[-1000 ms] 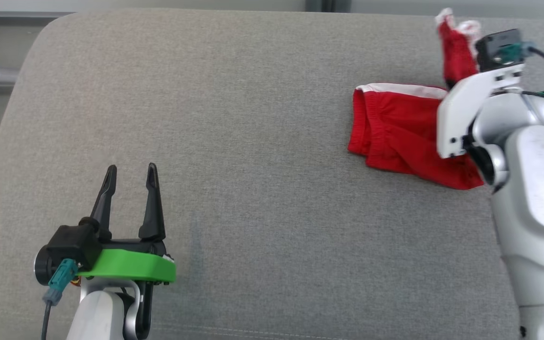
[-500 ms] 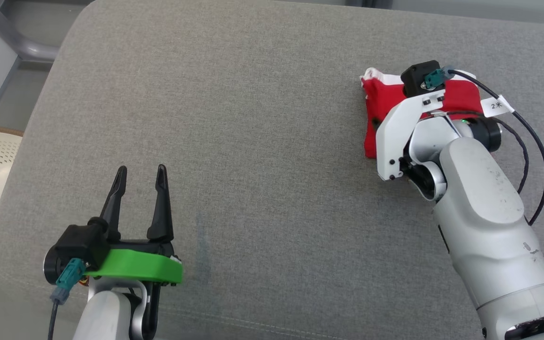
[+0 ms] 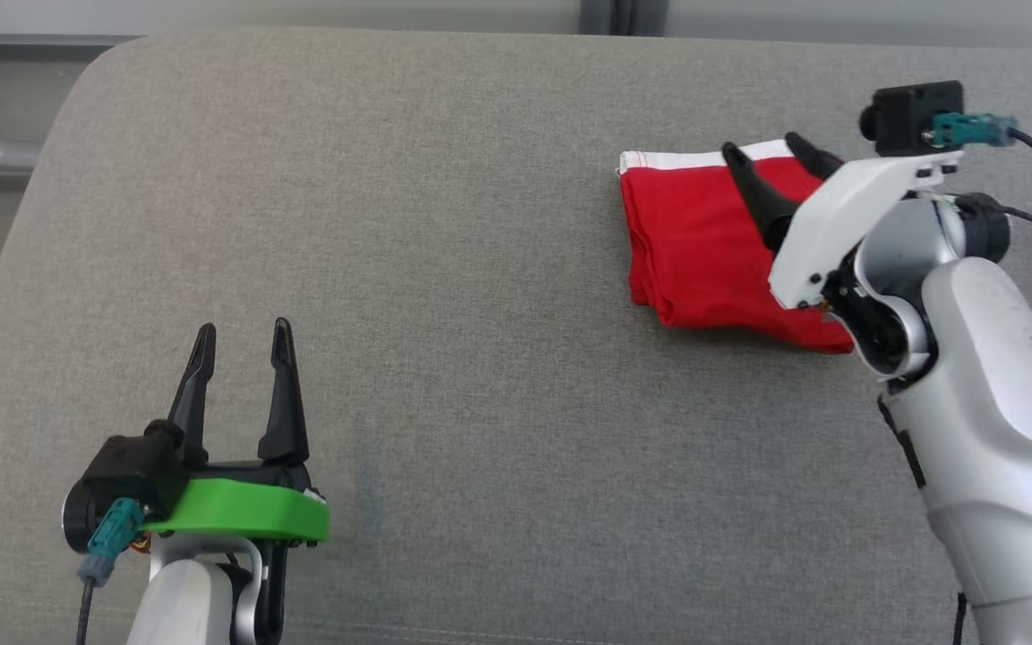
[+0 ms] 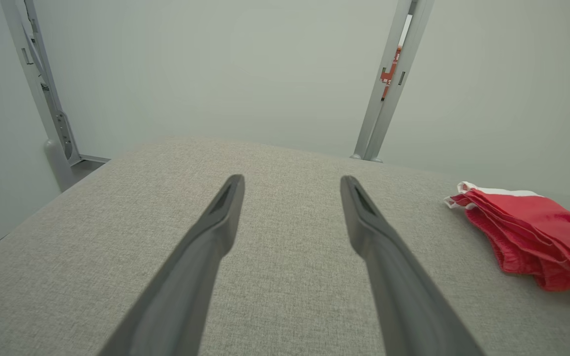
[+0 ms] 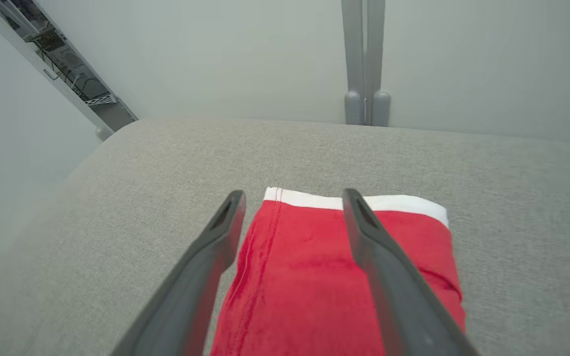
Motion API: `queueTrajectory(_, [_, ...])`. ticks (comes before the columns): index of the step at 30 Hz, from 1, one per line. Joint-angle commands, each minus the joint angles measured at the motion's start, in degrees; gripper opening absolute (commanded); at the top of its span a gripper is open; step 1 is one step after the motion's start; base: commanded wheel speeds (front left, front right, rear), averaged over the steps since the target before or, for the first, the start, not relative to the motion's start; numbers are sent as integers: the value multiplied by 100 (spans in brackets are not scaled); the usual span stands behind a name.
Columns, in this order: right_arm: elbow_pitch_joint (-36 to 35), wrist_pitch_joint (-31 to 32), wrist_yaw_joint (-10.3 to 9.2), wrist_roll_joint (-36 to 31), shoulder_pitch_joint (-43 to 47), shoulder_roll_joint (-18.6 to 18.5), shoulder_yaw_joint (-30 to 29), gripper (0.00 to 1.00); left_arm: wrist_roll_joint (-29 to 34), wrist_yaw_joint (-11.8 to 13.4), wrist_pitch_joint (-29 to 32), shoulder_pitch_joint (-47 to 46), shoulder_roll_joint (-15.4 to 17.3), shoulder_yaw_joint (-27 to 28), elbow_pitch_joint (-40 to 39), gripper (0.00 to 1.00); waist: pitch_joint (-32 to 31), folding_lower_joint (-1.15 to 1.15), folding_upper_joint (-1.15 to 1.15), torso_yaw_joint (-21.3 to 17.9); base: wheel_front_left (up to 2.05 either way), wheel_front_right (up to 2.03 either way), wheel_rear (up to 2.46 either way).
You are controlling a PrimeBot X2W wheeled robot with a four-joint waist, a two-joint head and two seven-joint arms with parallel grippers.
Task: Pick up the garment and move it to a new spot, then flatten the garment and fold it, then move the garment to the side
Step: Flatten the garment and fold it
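The right fingers (image 3: pixel 753 193) (image 5: pixel 215 247) stand wide apart with nothing between them. They are poised over the far part of a folded red garment (image 3: pixel 695 242) (image 5: pixel 305 267). Whether their tips touch the cloth cannot be told.

The garment lies on the right side of a grey padded surface (image 3: pixel 480 269), towards its far edge. It is bright red, folded into a compact, flattish rectangle of several layers. A white waistband runs left to right along the far edge, so the waist end points away from the robot. In the right wrist view the length runs from that band back along the fingers, towards the robot. The left side shows a stitched seam. From the left wrist view the garment (image 4: pixel 532 222) shows as a low stack, layered edges facing left. The pale right arm (image 3: pixel 982 358) covers its right side in the head view.

The left fingers (image 3: pixel 283 394) (image 4: pixel 211 242) are also spread apart and empty, well to the left near the front edge, pointing away from the robot.
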Motion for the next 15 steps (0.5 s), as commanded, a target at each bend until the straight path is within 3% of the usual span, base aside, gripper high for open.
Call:
queueTrajectory(1, [-129,-197,1,-80,224,-124,-105,100,52,-27,-15,116,11,20,34,100,-175,0,0,-205,0,0,0])
queueTrajectory(9, [-644,-1526,3,-552,1267,-420,-809,100,-19,18,-14,121,12,106,240,100,-477,0,0,-554,0,0,0])
queueTrajectory(15, [-578,-2346,2,-694,1895,-372,-1104,100,-14,11,-14,96,13,177,401,100,-660,0,0,-785,0,0,0])
